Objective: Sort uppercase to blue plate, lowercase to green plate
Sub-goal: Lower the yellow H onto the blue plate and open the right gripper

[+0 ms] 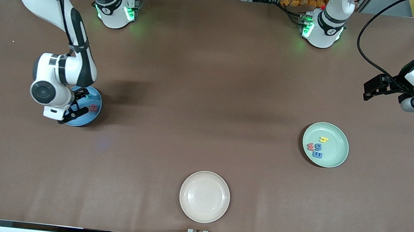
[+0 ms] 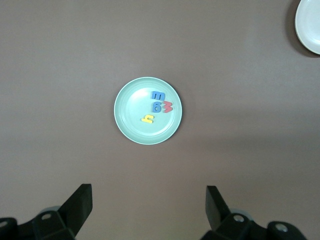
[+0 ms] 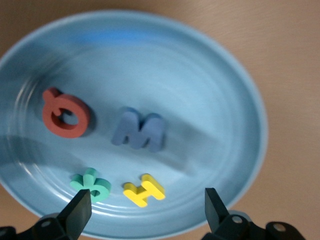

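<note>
The blue plate (image 1: 96,116) lies at the right arm's end of the table. On it lie a red Q (image 3: 66,114), a blue W (image 3: 139,130), a teal-green R (image 3: 91,185) and a yellow H (image 3: 144,189). My right gripper (image 3: 145,210) hangs open just over this plate, holding nothing, with the H and R between its fingers' line. The green plate (image 1: 337,145) holds a red w (image 2: 168,106), a blue m (image 2: 158,95), a blue g (image 2: 157,106) and a yellow lowercase letter (image 2: 148,119). My left gripper (image 1: 368,90) waits open and empty, high over the table near that plate.
A cream plate (image 1: 204,196) with nothing on it sits near the table's front edge, midway between the two arms. It also shows as the cream plate (image 2: 310,25) at the corner of the left wrist view. Brown cloth covers the table.
</note>
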### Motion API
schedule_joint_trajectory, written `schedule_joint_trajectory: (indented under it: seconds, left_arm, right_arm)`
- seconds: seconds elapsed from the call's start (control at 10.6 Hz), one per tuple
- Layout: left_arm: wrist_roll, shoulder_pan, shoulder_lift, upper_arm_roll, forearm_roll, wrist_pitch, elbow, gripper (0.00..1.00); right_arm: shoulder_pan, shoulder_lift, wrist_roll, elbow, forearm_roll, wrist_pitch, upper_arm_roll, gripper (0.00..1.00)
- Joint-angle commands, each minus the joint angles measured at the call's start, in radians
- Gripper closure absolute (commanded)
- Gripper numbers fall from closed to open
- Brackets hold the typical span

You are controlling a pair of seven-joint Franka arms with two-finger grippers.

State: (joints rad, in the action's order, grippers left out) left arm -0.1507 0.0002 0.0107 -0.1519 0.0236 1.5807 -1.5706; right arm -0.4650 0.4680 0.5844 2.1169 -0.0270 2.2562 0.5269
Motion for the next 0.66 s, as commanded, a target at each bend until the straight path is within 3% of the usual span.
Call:
schedule_joint_trajectory:
  seconds: [0.0, 0.09, 0.19, 0.38, 0.57]
  left_arm:
    - [0.017, 0.007, 0.009, 0.0, 0.01, -0.002, 0.026, 0.0]
    - [0.016, 0.003, 0.014, 0.005, 0.018, -0.004, 0.05, 0.0]
    - [0.016, 0.004, 0.032, 0.005, 0.018, -0.014, 0.081, 0.0]
    - [0.019, 0.009, 0.034, 0.006, 0.009, -0.015, 0.087, 0.0]
    - [0.019, 0.009, 0.034, 0.006, 0.009, -0.016, 0.087, 0.0]
  right_arm:
    - [0.002, -0.084, 0.011, -0.044, 0.047, -0.081, 0.021, 0.0]
    - [0.047, -0.098, 0.014, -0.092, 0.048, -0.128, -0.005, 0.0]
    - [0.086, -0.118, 0.009, -0.142, 0.058, -0.194, -0.071, 0.0]
    - [0.127, -0.127, -0.003, -0.289, 0.171, -0.39, -0.087, 0.0]
    - [0.193, -0.129, -0.098, -0.43, 0.188, -0.515, -0.151, 0.0]
